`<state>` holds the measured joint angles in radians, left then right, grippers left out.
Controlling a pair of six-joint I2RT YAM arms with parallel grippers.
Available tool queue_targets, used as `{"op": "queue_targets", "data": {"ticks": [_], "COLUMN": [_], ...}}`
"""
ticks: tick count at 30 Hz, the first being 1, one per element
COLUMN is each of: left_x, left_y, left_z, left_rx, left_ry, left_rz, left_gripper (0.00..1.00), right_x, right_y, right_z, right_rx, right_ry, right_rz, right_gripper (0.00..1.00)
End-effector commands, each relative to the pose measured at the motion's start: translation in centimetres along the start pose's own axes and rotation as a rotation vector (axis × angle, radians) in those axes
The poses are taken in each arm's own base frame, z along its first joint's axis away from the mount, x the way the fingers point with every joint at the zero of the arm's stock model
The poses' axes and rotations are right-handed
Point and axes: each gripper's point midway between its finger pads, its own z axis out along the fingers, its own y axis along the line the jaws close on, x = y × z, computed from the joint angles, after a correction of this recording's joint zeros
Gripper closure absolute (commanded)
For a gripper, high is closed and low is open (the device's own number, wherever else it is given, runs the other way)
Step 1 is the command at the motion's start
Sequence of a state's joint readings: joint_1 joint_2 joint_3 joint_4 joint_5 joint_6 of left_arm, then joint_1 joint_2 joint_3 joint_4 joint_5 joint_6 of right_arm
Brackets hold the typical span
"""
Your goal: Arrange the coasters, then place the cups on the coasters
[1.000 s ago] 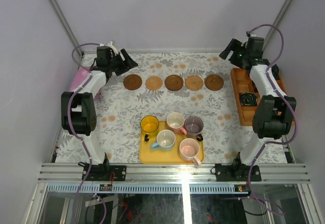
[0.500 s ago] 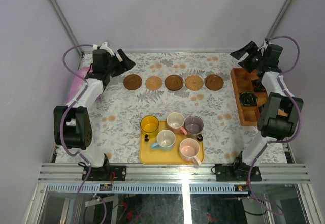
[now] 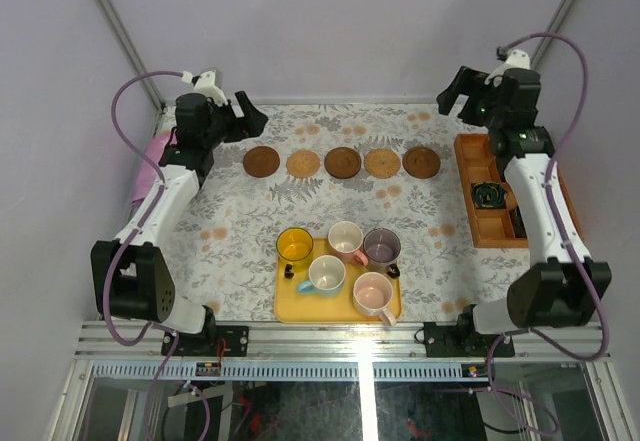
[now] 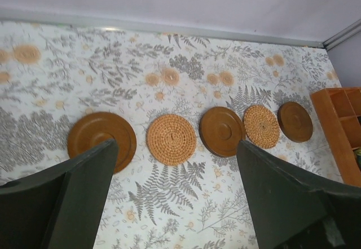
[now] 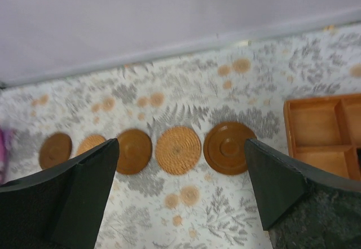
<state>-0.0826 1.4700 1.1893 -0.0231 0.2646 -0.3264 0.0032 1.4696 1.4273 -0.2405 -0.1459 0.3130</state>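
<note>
Five coasters (image 3: 343,162) in row, between both wide-spread jaws, untouched.

Five thin round coasters (image 5: 229,147) lie in a left-to-right row on the floral-patterned tablecloth (image 5: 186,105), dark brown discs alternating with tan woven ones. An orange wooden compartment tray (image 5: 310,127) sits to their right, apart from the rightmost disc. Nearer, the right gripper (image 5: 180,143) hangs with its dark fingers (image 5: 84,187) spread wide.

The left arm (image 3: 168,194) and the right arm (image 3: 541,193) have white links and black joint blocks. A purple cable (image 3: 116,106) loops beside each. The fingers (image 4: 84,204) are dark wedges.
</note>
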Motion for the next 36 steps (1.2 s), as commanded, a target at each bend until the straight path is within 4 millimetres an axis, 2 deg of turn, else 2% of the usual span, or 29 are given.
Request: {"op": "queue_targets", "data": {"ticks": [1, 4, 6, 9, 12, 16, 21, 22, 25, 27, 31, 34, 36], "left_x": [-4.2, -4.3, -4.1, -3.1, -2.7, -2.4, 0.1, 0.6, 2.0, 2.6, 3.5, 4.0, 4.2], "left_y": [-1.9, -2.3, -2.3, -2.3, -2.5, -2.8, -2.4, -2.3, -1.9, -1.8, -1.5, -0.9, -0.6], "left_z": [-1.2, -1.0, -0.7, 0.3, 0.7, 0.4, 0.7, 0.7, 0.6, 0.6, 0.5, 0.5, 0.4], "left_rx": [0.062, 0.091, 0.101, 0.130, 0.152, 0.164, 0.091, 0.079, 0.059, 0.056, 0.056, 0.034, 0.019], "left_ry": [-0.105, -0.132, -0.135, -0.109, -0.095, -0.100, -0.033, -0.023, 0.002, 0.015, 0.038, 0.051, 0.052], "left_rz": [0.141, 0.116, 0.073, 0.042, 0.045, 0.056, 0.131, 0.138, 0.127, 0.115, 0.129, 0.145, 0.151], "left_gripper": [0.13, 0.07, 0.00, 0.00, 0.00, 0.00, 0.00, 0.00, 0.00, 0.00, 0.00, 0.00, 0.00], "right_x": [-6.4, -6.1, -5.5, -3.4, -0.6, 5.0, 14.1, 15.6, 19.6, 21.7, 25.8, 28.2, 29.2], "right_y": [2.1, 3.1, 3.1, 3.0, 1.9, 1.1, 2.5, 2.9, 3.8, 4.3, 5.9, 6.3, 6.6], "right_z": [-4.2, -4.2, -4.1, -4.4, -5.2, -6.5, -8.6, -9.1, -10.6, -11.8, -14.7, -16.5, -17.4], "right_rx": [-0.054, -0.123, -0.122, -0.130, -0.068, 0.008, -0.010, -0.019, -0.047, -0.068, -0.136, -0.140, -0.147], "right_ry": [-0.235, -0.231, -0.190, -0.146, -0.117, 0.044, 0.268, 0.308, 0.423, 0.492, 0.618, 0.672, 0.696], "right_rz": [0.048, -0.016, -0.017, -0.031, -0.050, -0.096, -0.124, -0.135, -0.161, -0.169, -0.182, -0.223, -0.237], "right_gripper": [0.00, 0.01, 0.01, 0.01, 0.01, 0.01, 0.01, 0.05, 0.27, 0.31, 0.18, 0.01, 0.00]}}
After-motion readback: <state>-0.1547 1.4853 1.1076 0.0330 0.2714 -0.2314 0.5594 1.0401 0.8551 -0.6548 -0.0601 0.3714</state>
